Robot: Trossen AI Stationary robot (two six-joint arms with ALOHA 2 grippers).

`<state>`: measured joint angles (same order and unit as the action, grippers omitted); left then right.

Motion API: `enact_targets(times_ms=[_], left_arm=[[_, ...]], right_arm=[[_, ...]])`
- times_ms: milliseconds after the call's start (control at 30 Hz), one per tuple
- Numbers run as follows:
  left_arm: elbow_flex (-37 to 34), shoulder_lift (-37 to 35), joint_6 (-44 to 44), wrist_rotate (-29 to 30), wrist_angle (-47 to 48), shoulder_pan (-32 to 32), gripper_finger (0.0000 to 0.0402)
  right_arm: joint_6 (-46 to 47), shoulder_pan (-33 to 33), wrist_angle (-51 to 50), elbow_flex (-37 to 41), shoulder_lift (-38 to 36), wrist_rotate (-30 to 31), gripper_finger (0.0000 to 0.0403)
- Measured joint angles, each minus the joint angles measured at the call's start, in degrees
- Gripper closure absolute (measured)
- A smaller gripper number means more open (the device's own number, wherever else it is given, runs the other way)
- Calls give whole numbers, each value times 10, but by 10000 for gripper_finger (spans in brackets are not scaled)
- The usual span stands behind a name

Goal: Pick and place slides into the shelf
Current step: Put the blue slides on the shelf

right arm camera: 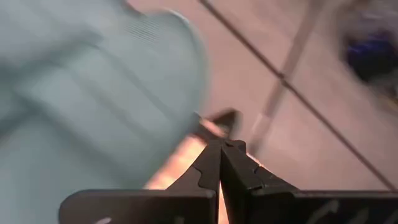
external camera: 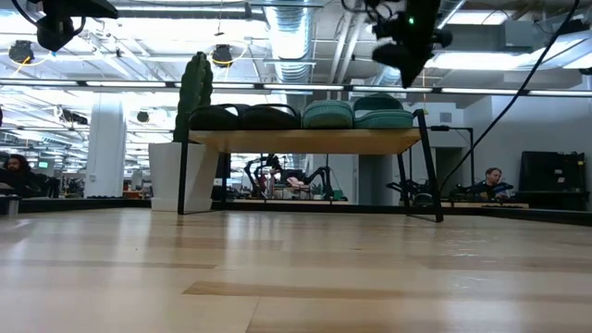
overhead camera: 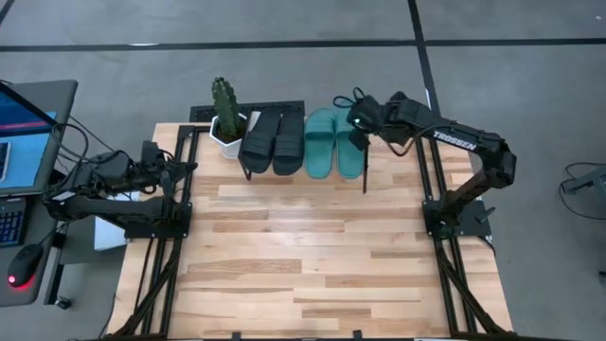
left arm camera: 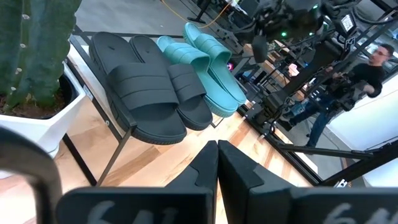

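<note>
Two black slides (overhead camera: 272,140) and two teal slides (overhead camera: 333,142) lie side by side, soles down, on the tilted wooden shelf (external camera: 305,141) at the table's far middle. They also show in the left wrist view, black (left arm camera: 146,87) and teal (left arm camera: 208,65). My right gripper (overhead camera: 356,121) is shut and empty. It hovers above the far end of the rightmost teal slide (right arm camera: 93,93) and stands clear of it in the low view (external camera: 407,44). My left gripper (left arm camera: 217,149) is shut and empty, waiting at the table's left edge (overhead camera: 187,169).
A cactus in a white pot (overhead camera: 225,118) stands just left of the shelf. The wood-plank tabletop (overhead camera: 312,256) stretches in front of the shelf. A desk with a laptop and mouse (overhead camera: 24,161) stands off the table's left side. People show in the room behind.
</note>
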<state>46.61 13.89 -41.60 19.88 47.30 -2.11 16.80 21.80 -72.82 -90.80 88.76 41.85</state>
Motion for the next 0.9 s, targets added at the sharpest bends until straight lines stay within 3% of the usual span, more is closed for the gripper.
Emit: enact_targets(times_ms=[200, 433, 900], left_arm=[[0, 0, 0, 0, 0, 0, 402], [0, 0, 0, 0, 0, 0, 401], [0, 0, 0, 0, 0, 0, 401]], right_arm=[[-51, -18, 113, 0, -30, -105, 403], [-43, -21, 189, -1, -15, -102, 403], [-42, 9, 191, -3, 133, -114, 403]])
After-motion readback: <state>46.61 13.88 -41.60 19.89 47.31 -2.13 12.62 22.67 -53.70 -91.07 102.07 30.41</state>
